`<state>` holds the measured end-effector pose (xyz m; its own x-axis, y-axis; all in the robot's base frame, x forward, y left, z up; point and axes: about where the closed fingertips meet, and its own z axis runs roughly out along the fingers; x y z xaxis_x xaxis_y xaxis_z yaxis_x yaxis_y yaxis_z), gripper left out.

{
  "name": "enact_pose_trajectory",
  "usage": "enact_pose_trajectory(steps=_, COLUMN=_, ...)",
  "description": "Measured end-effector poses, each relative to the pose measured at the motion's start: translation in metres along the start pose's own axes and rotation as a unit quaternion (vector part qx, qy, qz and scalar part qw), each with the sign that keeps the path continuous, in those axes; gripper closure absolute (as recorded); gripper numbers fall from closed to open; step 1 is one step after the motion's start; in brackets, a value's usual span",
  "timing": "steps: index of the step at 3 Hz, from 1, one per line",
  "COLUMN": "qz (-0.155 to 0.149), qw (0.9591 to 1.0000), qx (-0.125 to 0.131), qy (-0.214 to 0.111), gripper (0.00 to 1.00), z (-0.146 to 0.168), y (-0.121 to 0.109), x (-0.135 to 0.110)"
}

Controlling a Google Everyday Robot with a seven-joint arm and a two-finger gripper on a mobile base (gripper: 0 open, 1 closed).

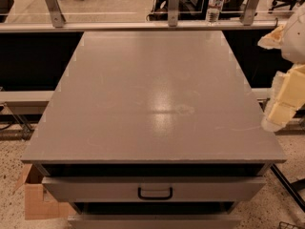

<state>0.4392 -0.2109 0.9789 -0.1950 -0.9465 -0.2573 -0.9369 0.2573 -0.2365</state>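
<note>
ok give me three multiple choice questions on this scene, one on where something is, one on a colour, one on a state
1. Where is the gripper relative to the grey cabinet?
A above its middle
B off its right side
C off its left side

2. What colour is the drawer handle?
A black
B white
C red

3. How is the water bottle placed?
A lying flat
B upside down
C upright

Answers: 1 B, it hangs just past the top's right edge; 2 A, a dark loop on the grey front; 3 C, it stands with its cap uppermost.
</note>
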Motion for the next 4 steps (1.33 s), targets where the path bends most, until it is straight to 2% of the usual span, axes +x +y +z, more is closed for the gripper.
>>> enact_pose_trajectory(steps=1, qz=-0.015, qw=0.9946, qx=-0.006, qy=-0.103, gripper=0.00, z=0.005, y=-0.016, x=0.000)
enact_pose_trajectory(steps=2, qz=-0.022, qw=0.9754, qx=-0.026, qy=-0.218, gripper=0.00, z=0.020, y=-0.026, x=-0.001)
enact_pose_trajectory(steps=3, qz=-0.003, qw=0.9418, qx=-0.028, qy=-0.335, gripper=0.15, z=0.011, y=-0.020, x=-0.016)
enact_pose_trajectory(steps=4, qz=0.037, qw=0.9065, qx=0.000, qy=-0.421, gripper=0.38, z=-0.006, y=-0.018, x=-0.028)
